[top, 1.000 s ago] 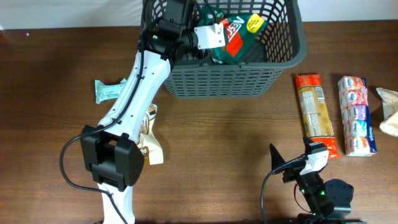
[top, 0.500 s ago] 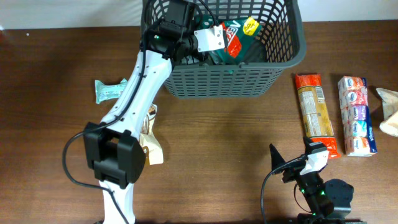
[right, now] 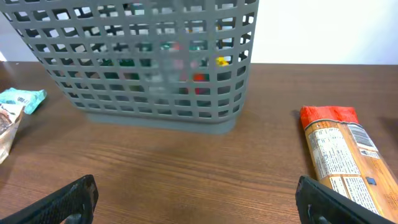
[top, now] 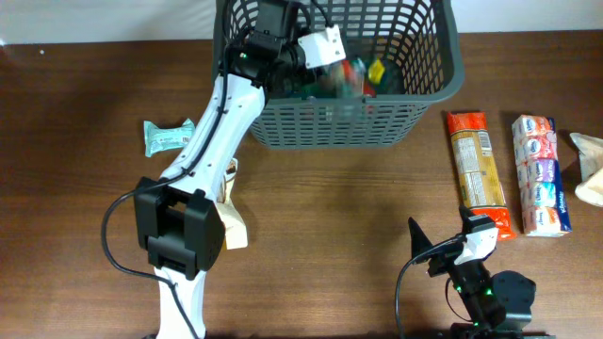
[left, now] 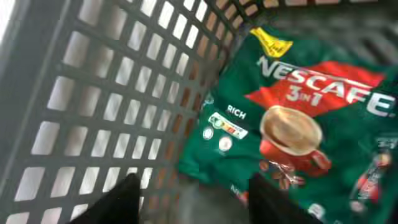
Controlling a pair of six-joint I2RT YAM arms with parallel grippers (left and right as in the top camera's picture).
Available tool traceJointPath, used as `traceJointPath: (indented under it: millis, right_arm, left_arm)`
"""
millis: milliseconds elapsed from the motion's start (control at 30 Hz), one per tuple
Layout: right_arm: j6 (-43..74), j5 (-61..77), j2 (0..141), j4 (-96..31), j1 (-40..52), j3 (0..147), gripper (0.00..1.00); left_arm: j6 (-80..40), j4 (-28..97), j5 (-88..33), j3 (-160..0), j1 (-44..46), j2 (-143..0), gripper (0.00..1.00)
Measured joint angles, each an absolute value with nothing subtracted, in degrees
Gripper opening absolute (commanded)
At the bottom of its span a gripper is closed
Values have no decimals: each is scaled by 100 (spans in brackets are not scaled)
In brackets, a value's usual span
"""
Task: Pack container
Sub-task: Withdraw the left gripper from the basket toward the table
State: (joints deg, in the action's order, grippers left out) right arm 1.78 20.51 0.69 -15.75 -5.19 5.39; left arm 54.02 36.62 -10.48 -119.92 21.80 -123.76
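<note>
The dark grey lattice container (top: 424, 89) stands at the back middle of the table; it also shows in the right wrist view (right: 155, 56) and its inner wall fills the left wrist view (left: 93, 93). A green Nescafe 3in1 packet (left: 292, 124) lies inside it, blurred in the overhead view (top: 363, 75). My left gripper (left: 193, 205) is open and empty inside the container, just above the packet's edge. My right gripper (right: 193, 199) is open and empty low over the table at the front right (top: 443, 250).
An orange pasta packet (top: 479, 169) (right: 342, 155), a pink-and-blue packet (top: 541, 174) and a pale packet (top: 592, 169) lie at the right. A teal wrapper (top: 168, 137) (right: 22, 99) and a brown-and-white packet (top: 228, 217) lie at the left, beside the left arm.
The Nescafe packet has dropped from the left gripper into the container. The left gripper has opened and moved slightly back. The right arm has not moved.
</note>
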Motion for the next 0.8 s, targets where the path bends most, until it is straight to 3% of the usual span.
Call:
traceJointPath:
  millis: [200,433,533,633,800]
  right_arm:
    - [176,2049,69,-1575,-519,539,99]
    - [174,2049,69,-1573,-519,539,99]
    - [176,2049,69,-1575,-519,539,99]
    - [174,2049,67,-1575,-519,539,99]
    - [178,2049,69,-1575,-519,539,99]
  left_arm:
    - [4661,3922,-897,-12495,2180,-12372,57]
    - [3826,5996,-148,-13983,2178,-11703,57]
    - [3538,6906,438,-14204,2178,-10975,50]
    - [2762,7747,1000,-14317,2080,-10348,45]
    - [886,9052,1400,-14241,1234,-10226,45]
